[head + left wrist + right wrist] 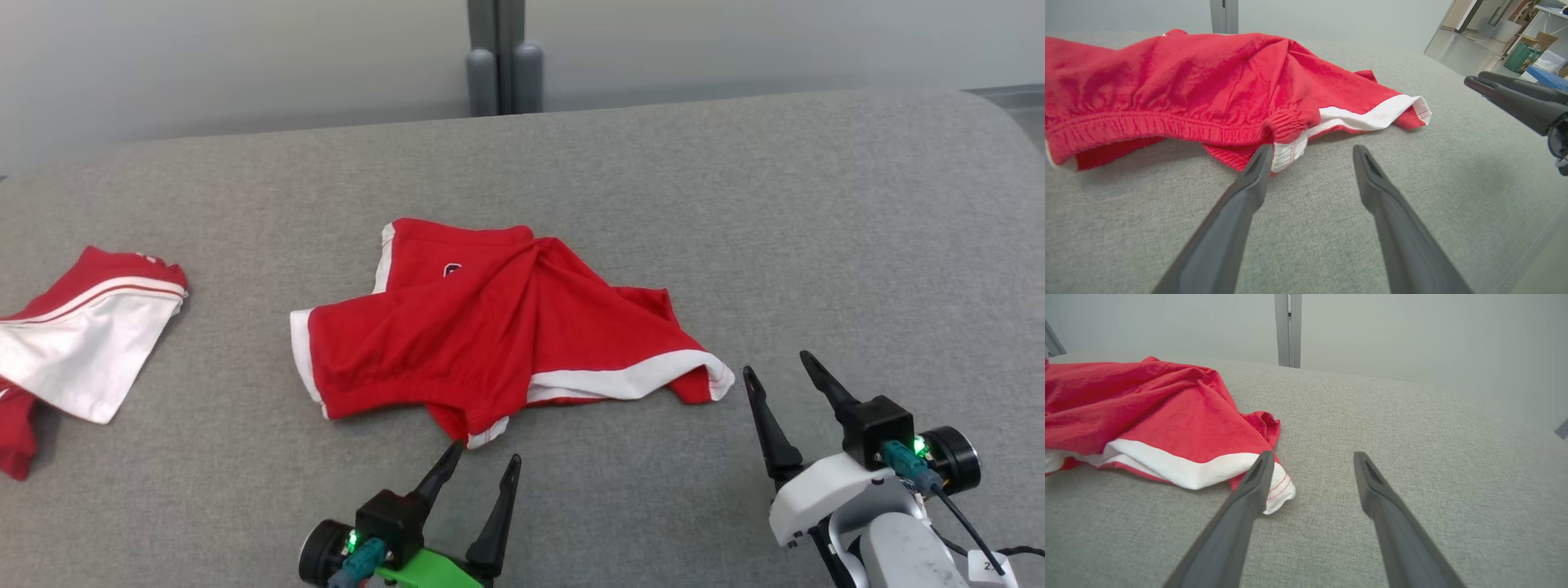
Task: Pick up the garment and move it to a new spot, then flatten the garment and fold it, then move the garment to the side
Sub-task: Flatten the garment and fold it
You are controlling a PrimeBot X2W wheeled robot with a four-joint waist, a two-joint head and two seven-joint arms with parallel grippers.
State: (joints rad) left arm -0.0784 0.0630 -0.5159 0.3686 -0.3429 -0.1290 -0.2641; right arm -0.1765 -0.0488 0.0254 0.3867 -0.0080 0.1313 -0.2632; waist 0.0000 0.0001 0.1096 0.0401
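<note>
Left gripper (486, 452) gapes wide and empty, one fingertip right at the near hem of the red garment (490, 327). Right gripper (775, 363), equally spread and empty, sits just beside its white-trimmed right corner. Garment lies crumpled mid-surface (775, 204).

One pair of red shorts (490, 327), one red-white cloth (82, 335) (perhaps two pieces), four fingers (500, 508), one grey surface (735, 204)

red garment (498, 327) with white trim lies crumpled, unfolded, mid-surface on grey fabric.
</note>
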